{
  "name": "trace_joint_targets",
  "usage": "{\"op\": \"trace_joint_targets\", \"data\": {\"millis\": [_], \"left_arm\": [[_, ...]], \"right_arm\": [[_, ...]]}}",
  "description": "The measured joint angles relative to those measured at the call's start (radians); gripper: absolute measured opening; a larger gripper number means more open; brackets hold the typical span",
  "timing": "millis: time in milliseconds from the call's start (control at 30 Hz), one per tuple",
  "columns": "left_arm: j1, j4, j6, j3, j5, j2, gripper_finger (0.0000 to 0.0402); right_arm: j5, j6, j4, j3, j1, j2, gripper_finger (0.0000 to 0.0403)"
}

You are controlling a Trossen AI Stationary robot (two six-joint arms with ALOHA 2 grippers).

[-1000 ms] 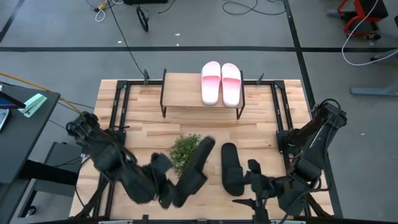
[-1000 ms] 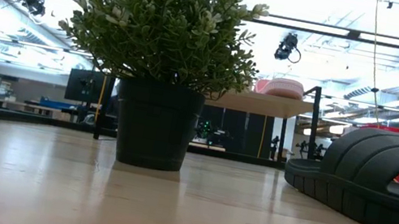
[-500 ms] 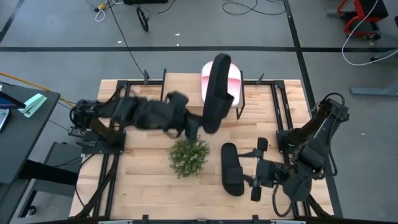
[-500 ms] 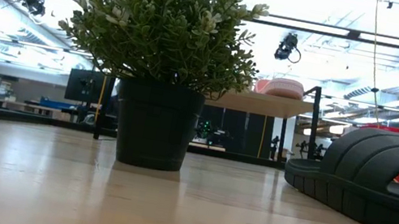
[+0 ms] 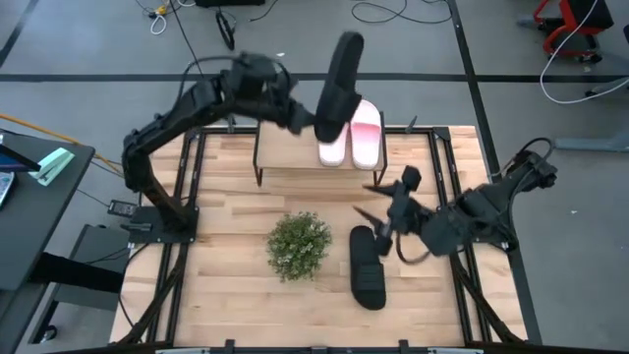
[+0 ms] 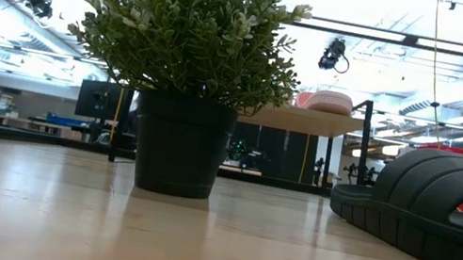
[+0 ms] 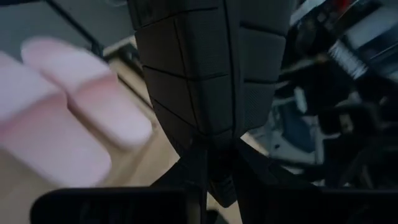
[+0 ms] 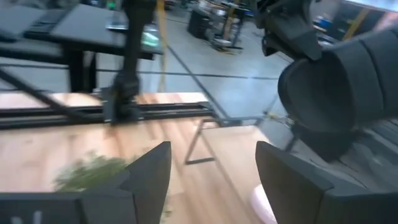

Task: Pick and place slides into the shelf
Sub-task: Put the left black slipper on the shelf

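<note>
- The big wooden table (image 5: 226, 226) is holding everything, and the bare wood around the plant is giving the arms room to move.
- The shelf (image 5: 290, 147) is standing at the far side of the table. Its left part is lying bare, so there looks to be room there for two more slides.
- The two pink-and-white slides (image 5: 356, 133) are already sitting side by side on the right part of the shelf.
- The left gripper (image 5: 307, 120) is pinching one black slide (image 5: 342, 74) by its end, with its fingers nearly together. It is holding the slide high above the shelf, right over the pink pair, likely so it clears the edge.
- The other black slide (image 5: 366, 267) is lying on the table, just beside the plant (image 5: 298, 246), waiting to be picked.
- The right gripper (image 5: 385, 208) is hovering near that slide with its fingers spread wide and holding nothing.
</note>
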Motion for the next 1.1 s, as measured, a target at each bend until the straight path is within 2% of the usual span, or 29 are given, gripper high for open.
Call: {"op": "trace_joint_targets", "data": {"millis": [167,300,433,533,633,733,867,1000,1100], "left_arm": [[0.117,0.127,0.005,-0.067,0.172,-0.017,0.0052],[0.188,0.134,0.050,-0.172,0.259,-0.062,0.0052],[0.270,0.240,0.033,-0.366,0.329,-0.139,0.0052],[0.338,0.454,-0.066,-0.557,0.417,-0.223,0.0052],[0.380,0.698,-0.240,-0.754,0.486,-0.296,0.0052],[0.383,0.890,-0.419,-0.928,0.497,-0.345,0.0052],[0.331,1.132,-0.618,-1.123,0.475,-0.391,0.0052],[0.275,1.416,-0.814,-1.254,0.354,-0.404,0.0052],[0.244,1.518,-0.904,-1.311,0.223,-0.404,0.0052]], "right_arm": [[-0.030,0.001,0.000,0.000,-0.102,-0.010,0.0240],[-0.081,0.007,0.000,0.000,-0.178,-0.007,0.0240],[-0.127,0.010,0.001,0.000,-0.241,0.000,0.0240],[-0.137,0.010,0.009,0.000,-0.275,0.001,0.0240],[-0.177,0.009,0.025,0.000,-0.311,0.001,0.0240],[-0.231,-0.015,0.048,0.000,-0.342,0.002,0.0240],[-0.313,-0.048,0.070,0.000,-0.382,0.002,0.0240],[-0.378,-0.097,0.068,0.000,-0.411,0.002,0.0240],[-0.423,-0.133,0.068,0.000,-0.432,0.002,0.0240]]}}
